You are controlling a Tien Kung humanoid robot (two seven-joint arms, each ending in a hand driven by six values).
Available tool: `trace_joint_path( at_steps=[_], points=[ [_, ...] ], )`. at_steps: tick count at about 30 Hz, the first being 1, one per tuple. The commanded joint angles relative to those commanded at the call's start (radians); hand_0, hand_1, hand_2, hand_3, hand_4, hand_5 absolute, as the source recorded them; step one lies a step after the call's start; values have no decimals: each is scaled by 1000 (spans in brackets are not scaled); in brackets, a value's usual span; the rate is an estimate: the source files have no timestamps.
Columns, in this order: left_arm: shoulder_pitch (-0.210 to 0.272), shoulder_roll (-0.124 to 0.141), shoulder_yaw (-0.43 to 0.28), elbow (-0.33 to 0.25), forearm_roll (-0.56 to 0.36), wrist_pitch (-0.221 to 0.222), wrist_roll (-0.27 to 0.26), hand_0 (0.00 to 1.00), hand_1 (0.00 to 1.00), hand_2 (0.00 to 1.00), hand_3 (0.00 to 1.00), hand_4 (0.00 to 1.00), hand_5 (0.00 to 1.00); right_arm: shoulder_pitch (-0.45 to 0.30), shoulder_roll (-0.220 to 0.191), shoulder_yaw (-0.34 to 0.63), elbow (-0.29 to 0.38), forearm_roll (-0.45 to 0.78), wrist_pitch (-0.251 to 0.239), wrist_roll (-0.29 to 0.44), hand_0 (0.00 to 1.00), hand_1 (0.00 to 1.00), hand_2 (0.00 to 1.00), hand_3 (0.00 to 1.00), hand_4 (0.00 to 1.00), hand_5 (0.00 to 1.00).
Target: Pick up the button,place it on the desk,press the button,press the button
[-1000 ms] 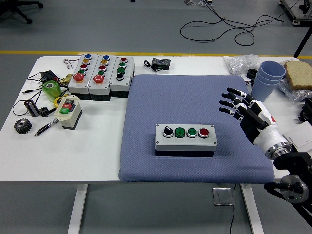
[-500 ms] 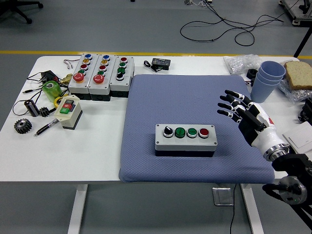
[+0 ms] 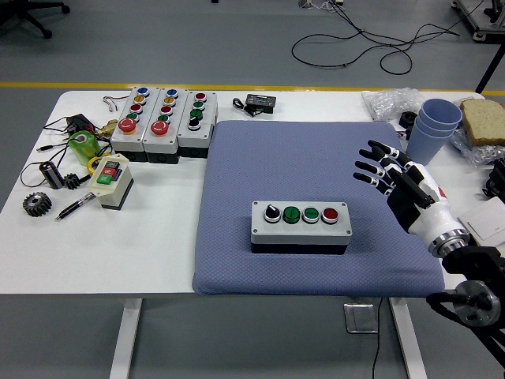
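Five button boxes; two gears.

Bright even overhead light; soft shadows; sharp focus, no glare.

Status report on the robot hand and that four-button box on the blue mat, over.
Right hand open, above the mat's right side, holding nothing. Four-button box flat on blue mat, untouched. Path to it clear.
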Motion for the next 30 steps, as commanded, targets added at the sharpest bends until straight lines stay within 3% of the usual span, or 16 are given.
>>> trace_joint_path(
  at_steps=[30],
  points=[
    [5,0,-5,0,5,-1,1,593,634,669,545,344,695,-5,13,50,-3,21,6,-1,645,604,662,637,738,294]
  ],
)
